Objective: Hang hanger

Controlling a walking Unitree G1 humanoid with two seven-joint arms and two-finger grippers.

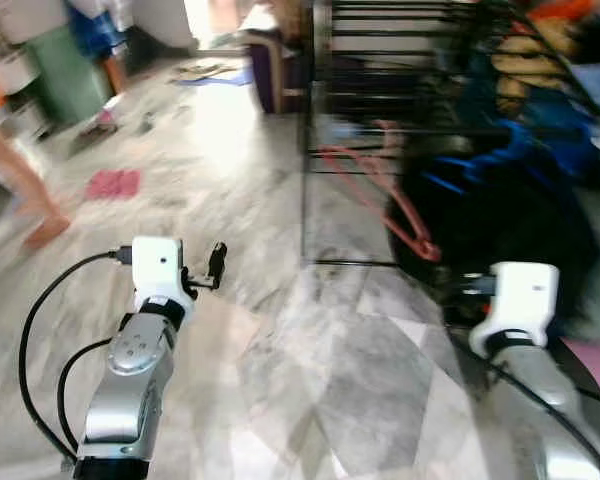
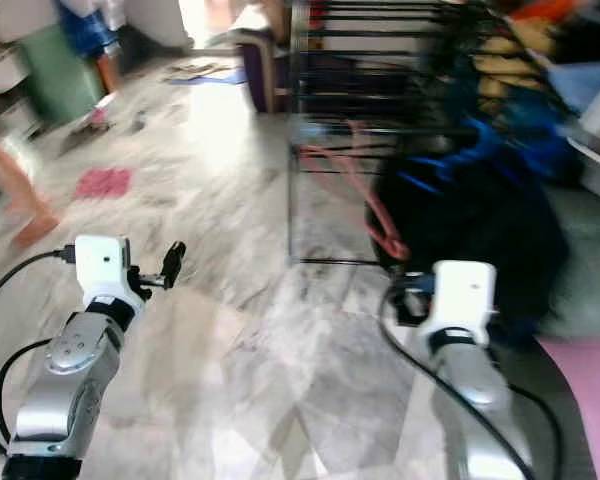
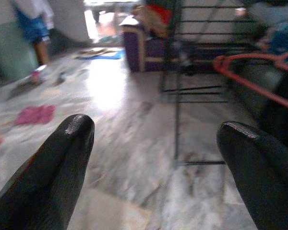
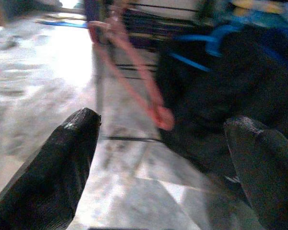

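Observation:
A pink-red hanger [image 1: 400, 215] hangs off the black wire drying rack [image 1: 310, 150], beside a dark garment with blue trim [image 1: 500, 220]. My left gripper [image 1: 217, 262] is held out high over the marble floor, left of the rack. In its wrist view the left gripper [image 3: 156, 127] is open and holds nothing, and the hanger [image 3: 259, 84] lies ahead to one side. My right gripper [image 4: 163, 124] is also open and holds nothing. It points at the hanger's lower end [image 4: 158, 115], a short way off. The picture is blurred.
A person's bare leg and foot [image 1: 25, 190] are at the far left. A pink cloth [image 1: 113, 183] lies on the floor. A purple piece of furniture [image 1: 265, 70] and a green bin [image 1: 65, 70] stand at the back. A pink mat [image 1: 595, 360] lies at the right.

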